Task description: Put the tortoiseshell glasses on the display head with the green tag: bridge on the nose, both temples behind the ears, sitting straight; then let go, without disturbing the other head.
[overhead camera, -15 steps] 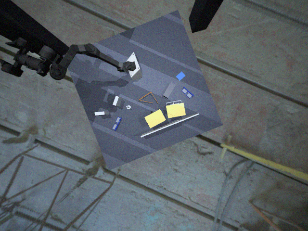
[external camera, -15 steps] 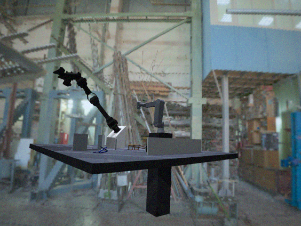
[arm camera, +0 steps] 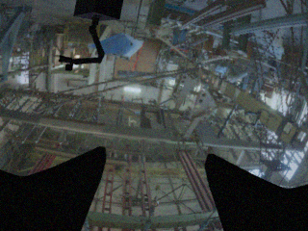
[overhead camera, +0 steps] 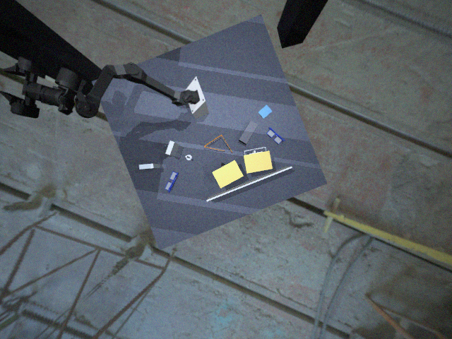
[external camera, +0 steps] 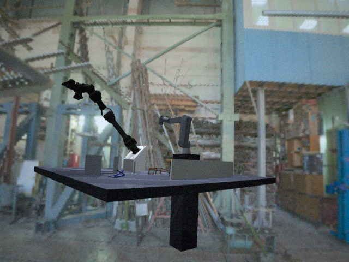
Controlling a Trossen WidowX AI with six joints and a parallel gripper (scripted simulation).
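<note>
My gripper (overhead camera: 3,80) (external camera: 63,83) (arm camera: 157,158) is open and empty, raised high beyond the table's left edge in the top view, far from the glasses. The orange-brown tortoiseshell glasses (overhead camera: 213,140) (external camera: 149,170) lie on the table with their temples spread. Two yellow-topped blocks, one on the left (overhead camera: 227,174) and one on the right (overhead camera: 258,162), look like the display heads. A white outline like glasses shows at the right block's front. No green tag is visible, so I cannot tell which head carries it. The grey panel hides the heads in the exterior view.
A long thin wall (overhead camera: 250,183) (external camera: 202,169) stands behind the heads. Blue glasses lie at the right (overhead camera: 275,135) and lower left (overhead camera: 171,181). A grey block (overhead camera: 248,132), a light blue square (overhead camera: 265,111), white-topped blocks (overhead camera: 170,145) (overhead camera: 145,167) and a tilted white plate (overhead camera: 195,84) under the arm are around.
</note>
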